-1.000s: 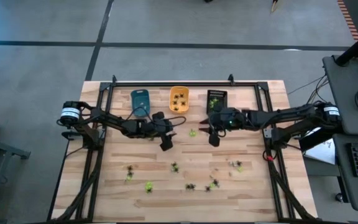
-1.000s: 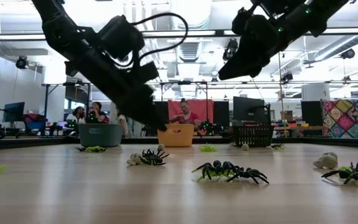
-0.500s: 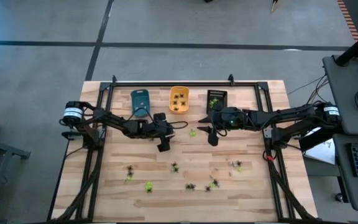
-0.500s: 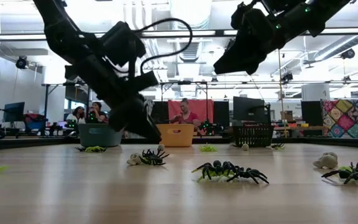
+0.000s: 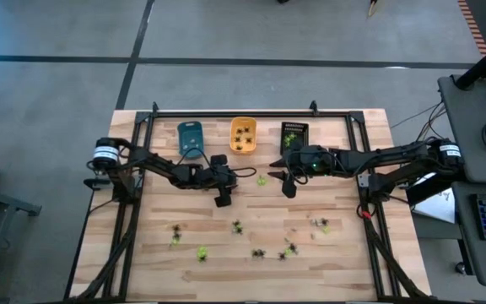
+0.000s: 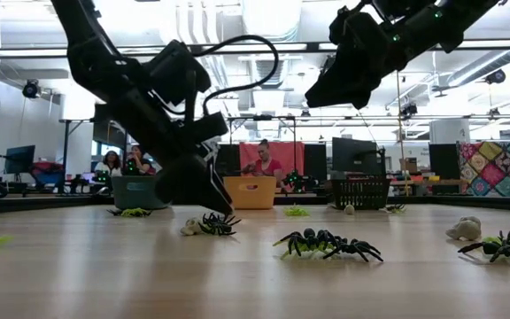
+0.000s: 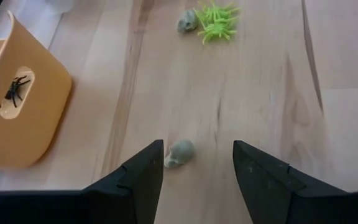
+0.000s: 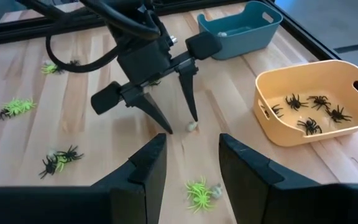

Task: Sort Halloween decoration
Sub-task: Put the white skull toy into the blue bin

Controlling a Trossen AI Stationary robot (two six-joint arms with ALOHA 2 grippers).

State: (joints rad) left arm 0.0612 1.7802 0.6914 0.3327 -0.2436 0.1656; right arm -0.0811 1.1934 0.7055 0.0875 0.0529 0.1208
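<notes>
Hovering at mid-table in the high view, left gripper (image 5: 223,201), low, and right gripper (image 5: 288,189), higher up, both sit below the blue tray (image 5: 190,135), orange tray (image 5: 244,134) and black tray (image 5: 294,134); more spiders (image 5: 260,252) lie scattered nearer the front edge.

Low view: left fingers reach almost to the wood.

Left wrist: jaws spread, a pale figure (image 7: 180,154) between them, beside one finger.

Right wrist: own jaws parted, empty; black spiders (image 8: 309,126) in orange tray.
</notes>
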